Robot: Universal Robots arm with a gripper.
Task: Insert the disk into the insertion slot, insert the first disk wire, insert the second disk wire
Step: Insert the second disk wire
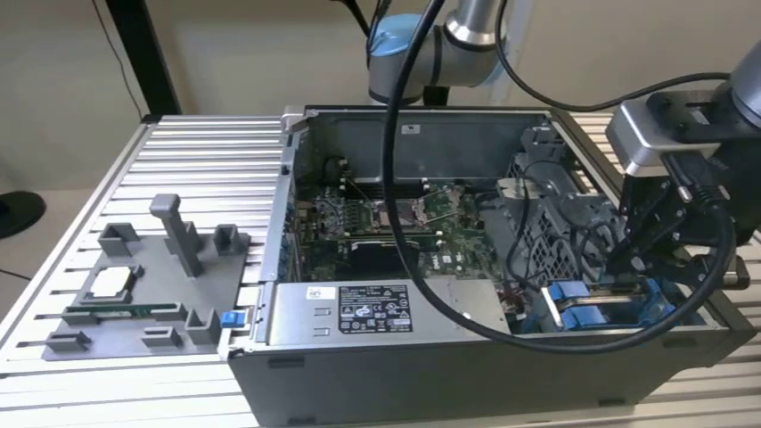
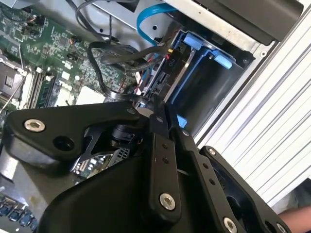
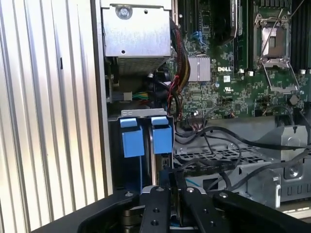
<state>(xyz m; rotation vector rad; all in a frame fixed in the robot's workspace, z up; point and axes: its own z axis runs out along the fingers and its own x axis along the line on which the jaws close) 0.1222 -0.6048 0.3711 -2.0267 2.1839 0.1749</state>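
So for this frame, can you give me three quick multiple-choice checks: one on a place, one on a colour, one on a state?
1. Where does the grey fixture tray sit?
A. Inside the computer case
B. On the slatted table, at the exterior view's left of the computer case
C. On top of the power supply

2. What colour are the plastic tabs of the insertion slot near the gripper?
A. Red
B. Yellow
C. Bright blue

3. In what state is the computer case?
A. Open, with the motherboard exposed
B. Closed by a side panel
C. Wrapped in plastic

Answers:
1. B, the exterior view shows the tray on the table beside the case.
2. C, both wrist views show blue tabs at the bay.
3. A, the green board lies bare.
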